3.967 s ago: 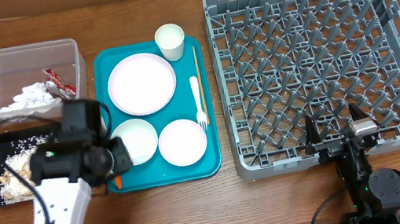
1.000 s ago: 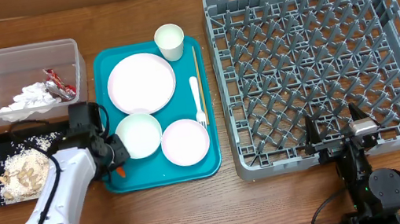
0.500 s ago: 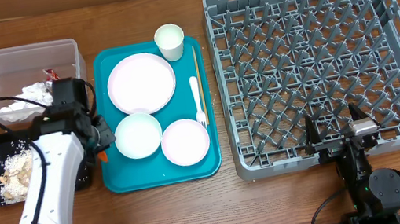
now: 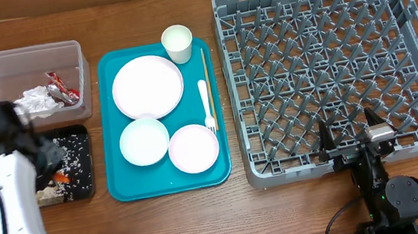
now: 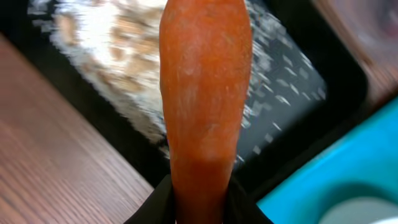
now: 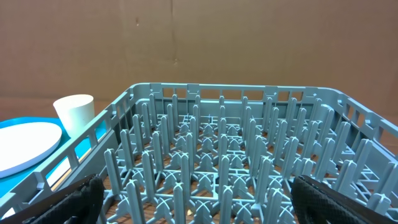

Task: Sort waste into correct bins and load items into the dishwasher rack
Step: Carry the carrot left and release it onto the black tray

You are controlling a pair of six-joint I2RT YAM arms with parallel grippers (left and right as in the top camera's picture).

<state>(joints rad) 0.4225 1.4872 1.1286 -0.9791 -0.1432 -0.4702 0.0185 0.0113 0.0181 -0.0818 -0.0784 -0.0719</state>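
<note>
Over the shallow black rectangular tray (image 4: 88, 186), left of the overhead frame, the left gripper (image 5: 200, 208) clamps the small orange carrot (image 5: 205, 106).
The large square grey plastic rack (image 4: 326, 66) fills the right, with the right gripper (image 4: 352, 144) spread wide at its lower edge. The carrot is smooth, matte and tapered.

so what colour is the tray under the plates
Teal. The tray shows best in the overhead view.
</note>
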